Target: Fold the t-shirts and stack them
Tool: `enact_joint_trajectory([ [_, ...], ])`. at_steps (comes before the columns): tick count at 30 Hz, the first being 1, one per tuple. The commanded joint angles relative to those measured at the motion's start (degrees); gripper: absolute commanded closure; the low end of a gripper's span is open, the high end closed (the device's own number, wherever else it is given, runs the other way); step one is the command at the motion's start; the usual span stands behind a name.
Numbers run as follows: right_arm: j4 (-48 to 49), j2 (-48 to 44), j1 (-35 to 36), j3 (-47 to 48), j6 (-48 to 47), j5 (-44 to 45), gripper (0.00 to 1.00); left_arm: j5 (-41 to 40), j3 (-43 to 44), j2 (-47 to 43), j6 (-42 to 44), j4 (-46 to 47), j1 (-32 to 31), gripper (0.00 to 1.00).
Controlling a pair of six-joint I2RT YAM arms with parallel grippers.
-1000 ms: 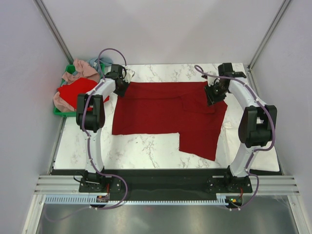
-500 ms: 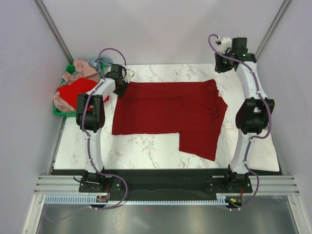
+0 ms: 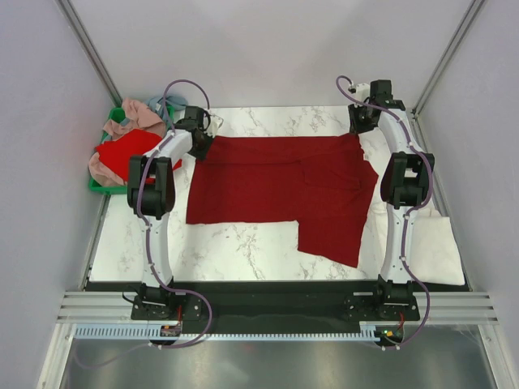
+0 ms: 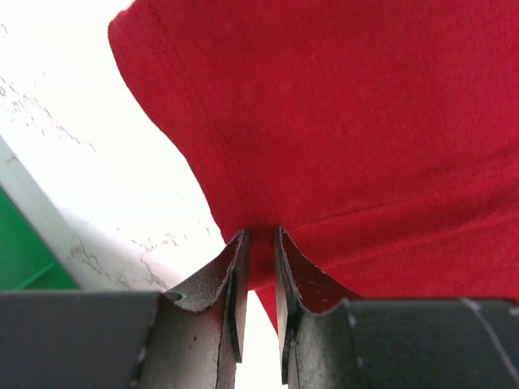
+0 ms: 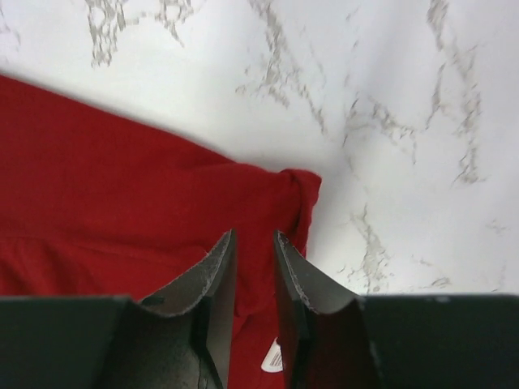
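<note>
The dark crimson t-shirt (image 3: 276,182) lies spread on the marble desk (image 3: 243,247), its far left corner clenched in the left claw (image 4: 261,239), while the right claw (image 5: 253,239) hovers over its far right corner, not gripping it.

A robotics lab cell, this one: plain white panel walls (image 3: 268,49) framed by slanting grey metal posts (image 3: 87,49), and a white marble-patterned tabletop (image 3: 243,243). At the near edge a silver aluminium rail (image 3: 276,308) carries the white-and-black left robot arm (image 3: 154,219) and its twin right robot arm (image 3: 405,211), looping purple cables (image 3: 182,83) trailing off. A green plastic crate (image 3: 99,188) sits at the left.
</note>
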Motion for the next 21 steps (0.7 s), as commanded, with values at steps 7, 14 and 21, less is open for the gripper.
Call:
enact_joint_trajectory([
  [7, 3.08, 4.42, 0.26, 3.27, 0.41, 2.02, 0.68, -1.92, 7.56, 5.59, 2.39, 0.11, 0.32, 0.73],
  [14, 3.87, 7.67, 0.17, 4.77, -0.3, 4.93, 0.69, -2.28, 7.04, 5.86, 2.13, -0.15, 0.06, 0.71],
  [21, 6.15, 11.63, 0.61, 8.98, -0.56, 5.63, 0.68, -2.02, 4.4, 5.24, 2.13, -0.16, -0.91, 0.71],
])
